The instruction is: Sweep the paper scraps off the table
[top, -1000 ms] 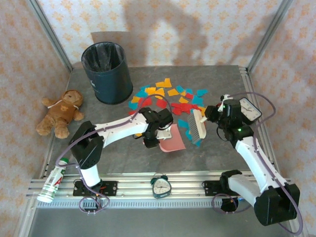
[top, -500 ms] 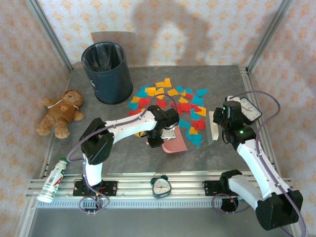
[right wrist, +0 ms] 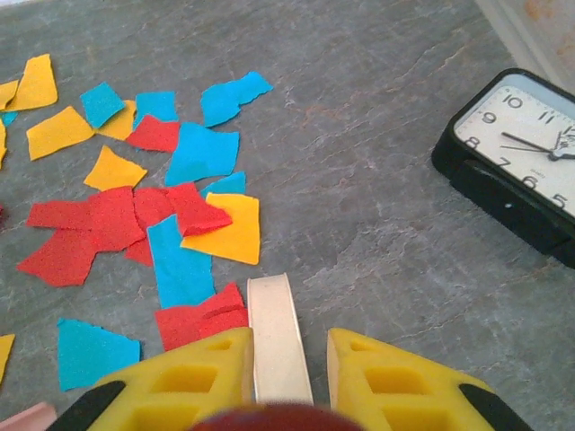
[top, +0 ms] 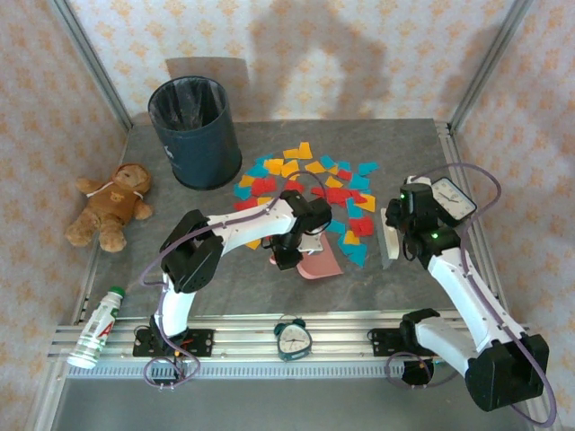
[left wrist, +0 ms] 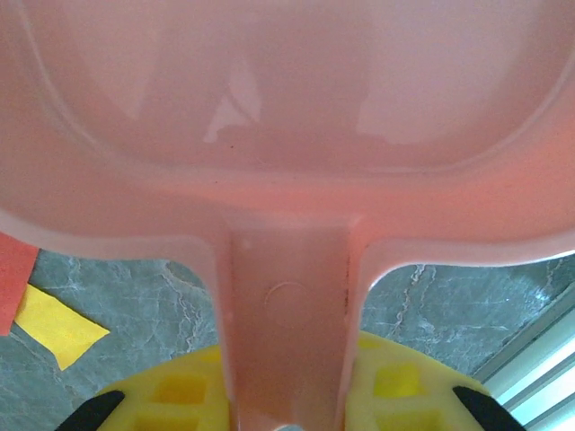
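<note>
Pink plastic sits clamped in the left pincer (left wrist: 287, 388): its yellow fingers (left wrist: 180, 391) press on either side of the handle of a dustpan (left wrist: 287, 108), whose tray spreads out ahead of them. Below the pan, ahead and to this pincer's left, one yellow piece and one red piece of the paper scraps (left wrist: 54, 325) lie flat on the table (left wrist: 153, 296), a dark grey, stone-patterned surface.

The right pincer (right wrist: 287, 348) is closed on the cream handle of a brush (right wrist: 277, 328), which stands between its two yellow fingers. Ahead and to its left, red, yellow-orange and teal-blue pieces are strewn across the stone. The nearest red ones lie just beside the handle. Ahead and to its right a black alarm clock (right wrist: 517, 153) rests on the table, well apart from the paper.

From above, most of the scraps lie between the two pincers and beyond them. A few teal pieces lie just beside the dustpan's edge, on the side facing the right pincer. Whether the brush touches the table cannot be told. A dark bin (top: 193, 130) stands beyond the left pincer, and a teddy bear (top: 112, 205) sits well off to that pincer's left. A bottle (top: 99, 328) and a small clock (top: 292, 338) lie on the near rail, behind both pincers.
</note>
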Motion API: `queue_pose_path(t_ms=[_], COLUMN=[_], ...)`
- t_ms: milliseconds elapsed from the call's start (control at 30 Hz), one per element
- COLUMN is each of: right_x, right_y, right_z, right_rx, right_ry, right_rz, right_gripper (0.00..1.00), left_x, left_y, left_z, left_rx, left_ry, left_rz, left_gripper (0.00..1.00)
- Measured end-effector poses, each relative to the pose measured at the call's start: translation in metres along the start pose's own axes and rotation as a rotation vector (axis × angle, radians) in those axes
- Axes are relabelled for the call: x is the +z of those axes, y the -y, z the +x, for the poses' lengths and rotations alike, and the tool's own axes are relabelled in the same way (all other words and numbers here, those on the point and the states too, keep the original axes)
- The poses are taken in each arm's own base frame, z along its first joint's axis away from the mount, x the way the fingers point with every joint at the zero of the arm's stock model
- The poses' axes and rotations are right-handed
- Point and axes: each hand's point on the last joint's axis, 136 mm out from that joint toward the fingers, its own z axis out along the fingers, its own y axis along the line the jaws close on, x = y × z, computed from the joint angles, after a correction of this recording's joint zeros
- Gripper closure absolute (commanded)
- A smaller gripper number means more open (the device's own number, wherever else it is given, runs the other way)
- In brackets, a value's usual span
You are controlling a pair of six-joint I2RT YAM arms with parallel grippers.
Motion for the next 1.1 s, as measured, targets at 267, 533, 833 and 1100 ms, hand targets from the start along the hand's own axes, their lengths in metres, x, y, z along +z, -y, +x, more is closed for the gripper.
queue_pose_path(t_ms=[267,533,833,1100], right_x=[0.004,0.004,0.001,-0.005], right_y=[-0.018,-0.042,-0.063,-0.080], right_z=[0.004,0.009,0.016,0.019], right_rx=[-0.011,-0.027,-0.022,0.018], right_ry=[-0.025,-0.057,-0.106,-0.142], right_rz=[-0.079,-0.183,-0.291,-0.393], right_gripper=[1.00,1.00,1.00,1.00], left_x=[0.000,0.003,0.007,0.009], left_y=[0.000,0.000,0.000,0.000], left_z=[-0.008,-0.013,-0.019,-0.023], left_rx=[-0.012,-0.019,-0.034,-0.034], left_ry=[0.007,0.004,0.011,0.017], left_rz=[0.009,0.019,0.027,0.034], left_gripper=[0.86,0.86,0.86,0.86])
